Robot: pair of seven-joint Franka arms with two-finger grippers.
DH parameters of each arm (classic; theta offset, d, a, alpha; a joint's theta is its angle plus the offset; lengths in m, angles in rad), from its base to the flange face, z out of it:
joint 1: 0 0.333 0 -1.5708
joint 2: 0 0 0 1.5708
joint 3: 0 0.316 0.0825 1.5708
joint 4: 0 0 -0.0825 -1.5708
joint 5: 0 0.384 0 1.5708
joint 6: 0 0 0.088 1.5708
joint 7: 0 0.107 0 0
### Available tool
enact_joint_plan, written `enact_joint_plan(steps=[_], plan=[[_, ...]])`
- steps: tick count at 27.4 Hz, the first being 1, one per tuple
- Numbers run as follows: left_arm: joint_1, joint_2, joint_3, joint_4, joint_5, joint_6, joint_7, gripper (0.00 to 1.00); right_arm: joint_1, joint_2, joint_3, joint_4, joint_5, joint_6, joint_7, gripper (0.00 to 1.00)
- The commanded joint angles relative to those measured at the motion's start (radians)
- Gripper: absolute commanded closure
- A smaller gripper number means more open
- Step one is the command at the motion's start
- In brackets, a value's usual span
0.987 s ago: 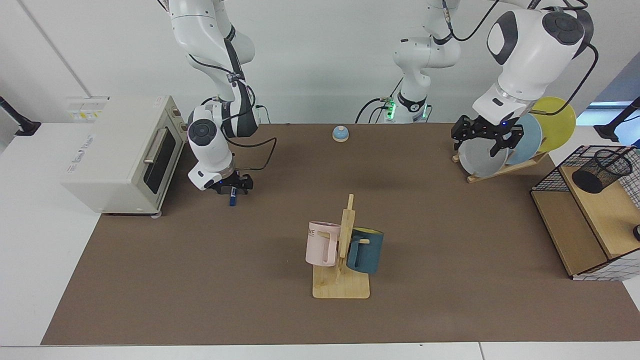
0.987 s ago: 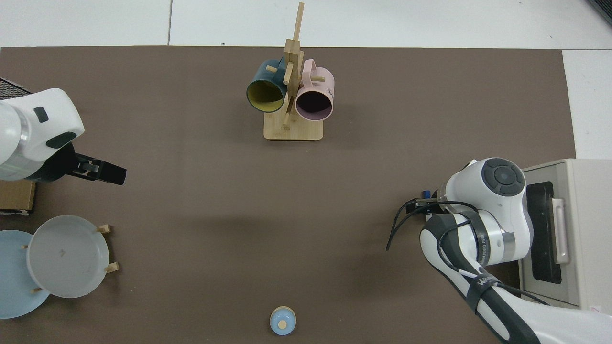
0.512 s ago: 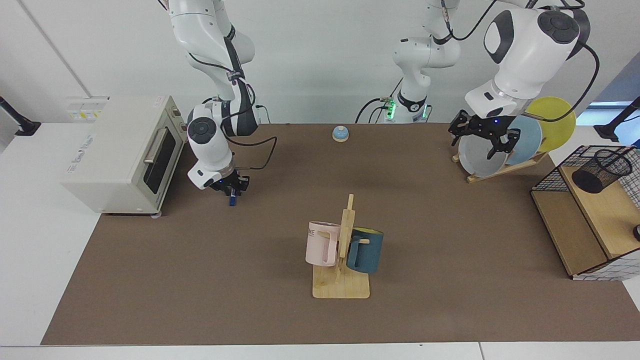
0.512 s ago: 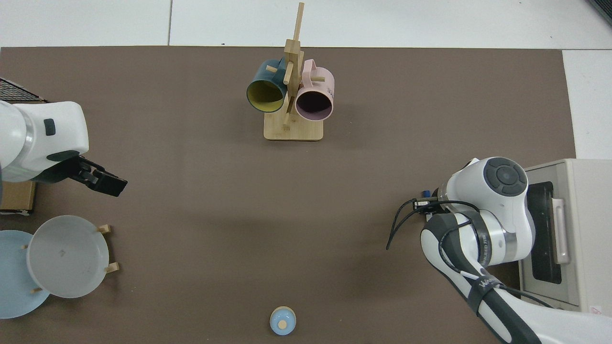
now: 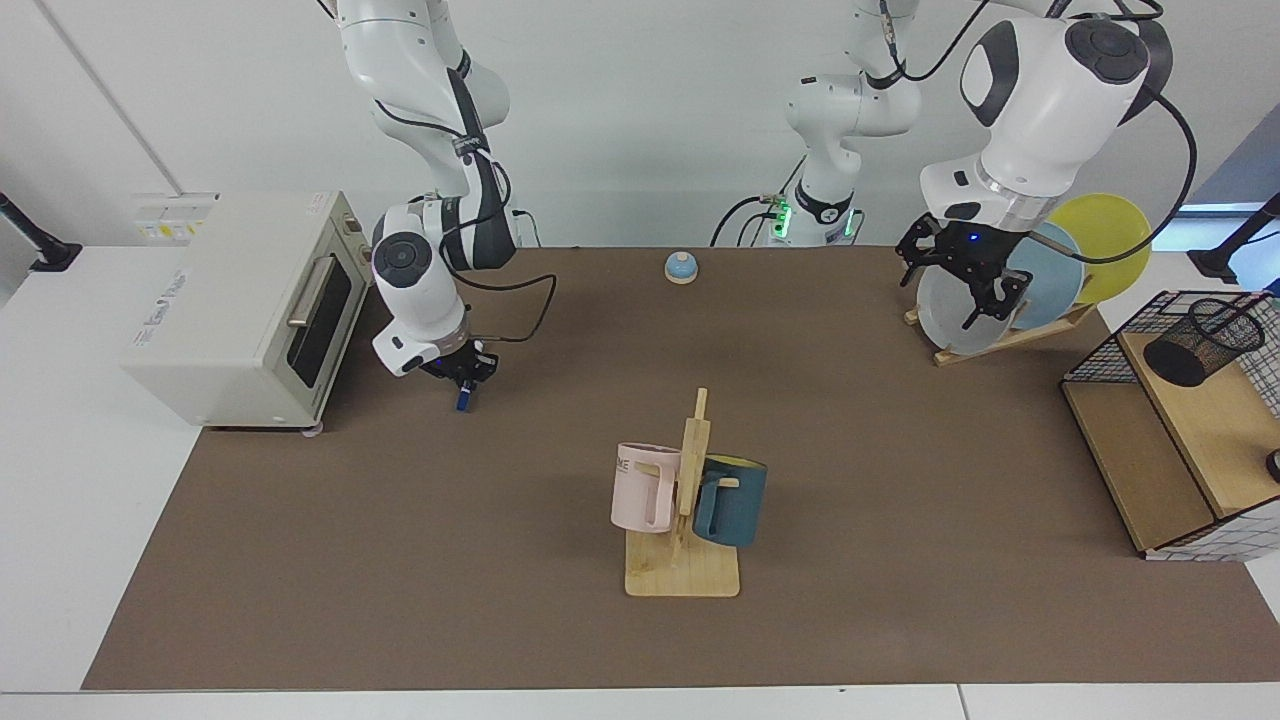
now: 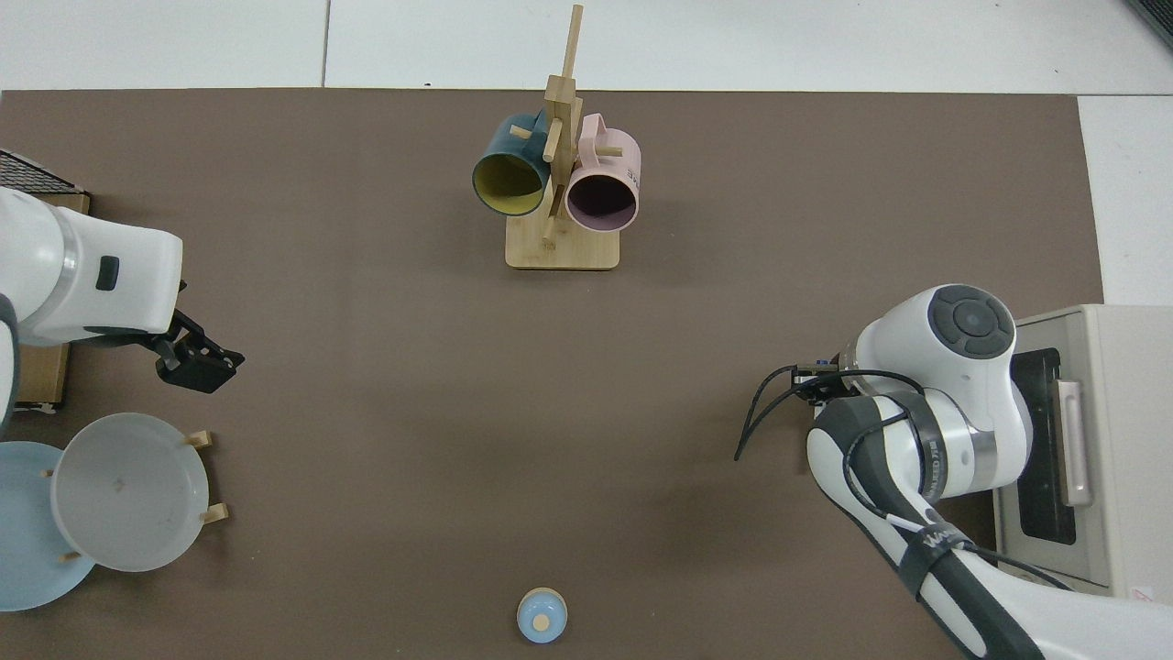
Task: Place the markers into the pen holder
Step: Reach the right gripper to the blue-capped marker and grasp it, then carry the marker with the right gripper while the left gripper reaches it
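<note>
The right gripper (image 5: 462,377), by the toaster (image 5: 240,305) at far left, grips the marker (image 5: 464,398) lying level. The left gripper (image 5: 975,290) hangs open by the plates (image 5: 950,310); the holder (image 5: 1200,340) sits far right.

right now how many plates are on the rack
3. A grey plate at the front, a blue plate behind it, and a yellow plate at the back, all leaning on the wooden rack. The left end effector partly covers them; more may be hidden.
</note>
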Motion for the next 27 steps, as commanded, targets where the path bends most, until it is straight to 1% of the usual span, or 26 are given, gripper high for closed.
enact_joint_plan(steps=[1,3,5,9,11,13,15,17,20,25,27], plan=[[-0.023,-0.024,0.009,-0.033,-0.009,0.038,0.134,0.00,0.068,0.002,0.003,0.104,0.152,-0.103,0.268,1.00],[-0.025,-0.022,0.009,-0.035,-0.009,0.041,0.162,0.00,0.100,0.002,0.002,0.119,0.283,-0.103,0.365,1.00],[-0.040,-0.021,0.008,-0.033,-0.013,0.055,0.223,0.00,0.128,0.005,0.002,0.145,0.377,-0.103,0.456,1.00],[-0.046,-0.019,0.005,-0.033,-0.024,0.078,0.312,0.00,0.137,0.012,0.003,0.193,0.461,-0.102,0.609,1.00],[-0.048,-0.016,0.002,-0.033,-0.024,0.078,0.346,0.00,0.152,0.016,0.003,0.211,0.530,-0.099,0.669,1.00],[-0.061,-0.016,-0.007,-0.035,-0.026,0.078,0.393,0.00,0.168,0.016,0.003,0.228,0.619,-0.091,0.712,1.00],[-0.069,-0.018,-0.010,-0.038,-0.026,0.077,0.436,0.00,0.177,0.019,0.003,0.245,0.690,-0.082,0.749,1.00],[-0.089,-0.021,-0.018,-0.048,-0.041,0.077,0.453,0.00,0.189,0.028,0.002,0.260,0.736,-0.077,0.780,1.00],[-0.110,-0.025,-0.018,-0.061,-0.073,0.078,0.452,0.00,0.200,0.034,0.003,0.292,0.777,-0.076,0.835,1.00],[-0.113,-0.025,-0.040,-0.067,-0.085,0.080,0.453,0.00,0.226,0.057,0.003,0.368,0.858,-0.076,0.939,1.00],[-0.124,-0.025,-0.050,-0.068,-0.090,0.081,0.453,0.00,0.238,0.069,0.002,0.391,0.885,-0.066,0.987,1.00]])
